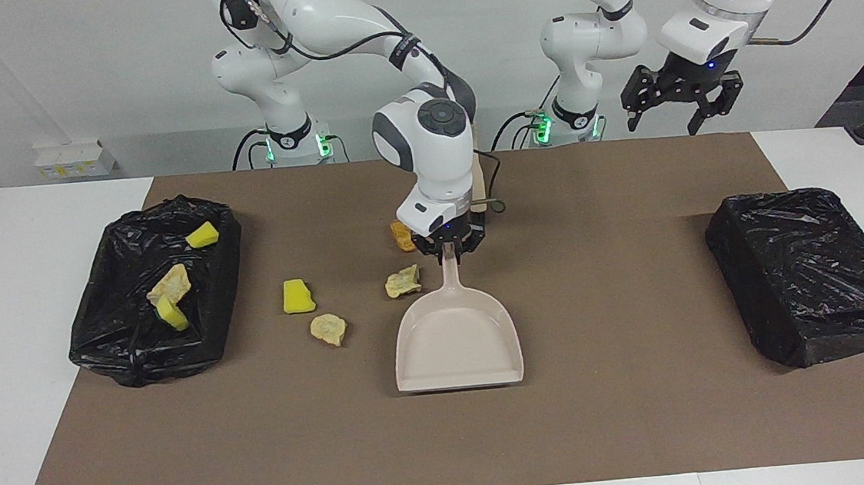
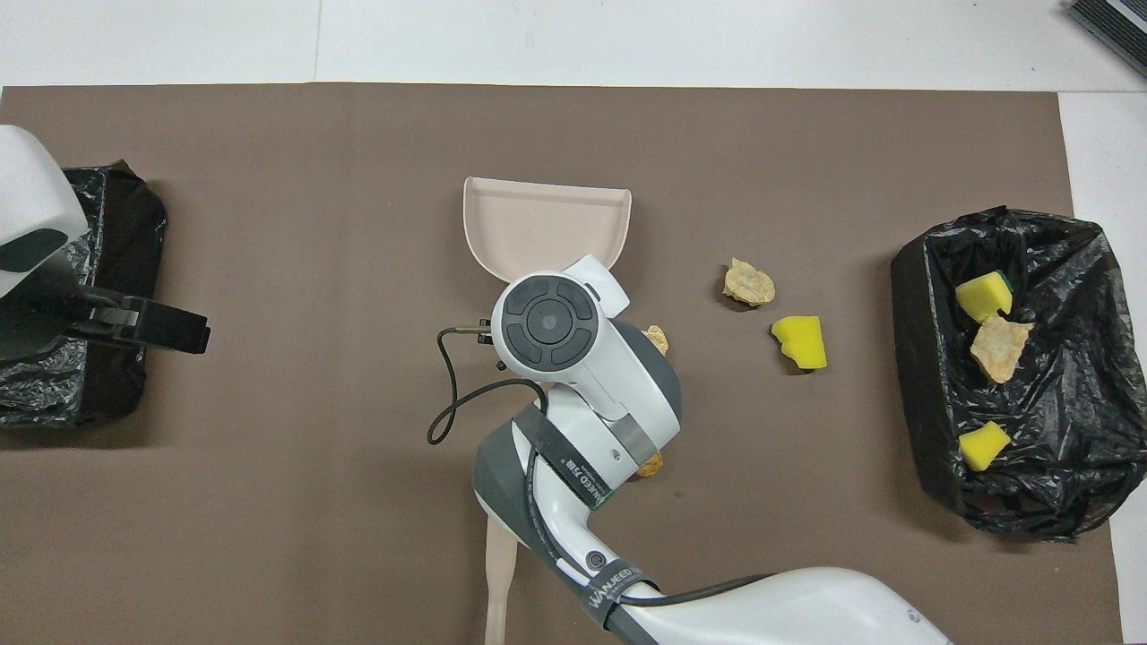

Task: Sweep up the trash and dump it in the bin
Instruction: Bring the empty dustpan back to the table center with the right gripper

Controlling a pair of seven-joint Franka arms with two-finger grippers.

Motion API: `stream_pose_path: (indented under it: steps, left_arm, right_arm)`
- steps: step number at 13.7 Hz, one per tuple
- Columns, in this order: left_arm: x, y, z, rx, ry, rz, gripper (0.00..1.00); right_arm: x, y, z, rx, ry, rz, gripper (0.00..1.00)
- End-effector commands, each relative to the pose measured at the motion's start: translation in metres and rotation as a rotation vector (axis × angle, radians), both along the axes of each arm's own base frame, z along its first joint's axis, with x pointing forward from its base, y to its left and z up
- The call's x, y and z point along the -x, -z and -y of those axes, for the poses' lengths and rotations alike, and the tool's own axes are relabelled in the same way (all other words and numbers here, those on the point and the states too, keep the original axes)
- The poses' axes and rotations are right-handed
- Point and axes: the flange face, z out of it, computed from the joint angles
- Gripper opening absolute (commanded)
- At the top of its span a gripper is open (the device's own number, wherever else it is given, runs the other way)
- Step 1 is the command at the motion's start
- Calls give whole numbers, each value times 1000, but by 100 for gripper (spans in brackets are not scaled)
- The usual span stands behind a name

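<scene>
Right claw (image 1: 449,250) is clamped on the handle of the smooth beige plastic dustpan (image 1: 458,344), whose long axis runs away from the robots. Four crumbly foam and yellow sponge scraps (image 1: 328,328) lie on the brown desk (image 1: 630,412) toward the open black-bagged bin (image 1: 128,351), three already inside. Left claw (image 1: 679,103) waits spread over the desk's edge.

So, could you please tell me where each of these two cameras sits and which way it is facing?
Facing view: high across the table, looking at the robots; both arms show, the right tool gripping the beige plastic dustpan, the left tool raised over the table edge.
Overhead view: above the robots' end, looking steeply down and forward; the right arm's wrist covers its tool, and the left tool shows.
Shared, half a turn apart: the dustpan, the yellow sponge scrap and the black-bagged bin holding scraps.
</scene>
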Motion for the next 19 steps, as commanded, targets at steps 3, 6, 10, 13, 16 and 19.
stream_pose_path:
  steps: [3,6,10,13,16,19]
  left_arm:
    - [0,0,-5,-4,5,30,100]
    - [0,7,-2,-4,7,23,100]
    - [-16,23,9,14,22,103,100]
    - [-32,44,39,27,63,124,100]
    - [-45,74,77,36,108,127,100]
    - [-62,118,116,48,120,129,100]
  right_arm:
    - [-6,9,9,-17,26,-15,0]
    - [-1,16,14,-36,-62,-54,0]
    - [-1,15,17,-45,-76,-63,100]
    - [-4,-5,37,-22,-63,-99,100]
    - [20,-34,50,-20,-50,-99,100]
    - [62,-55,84,-15,-54,-86,100]
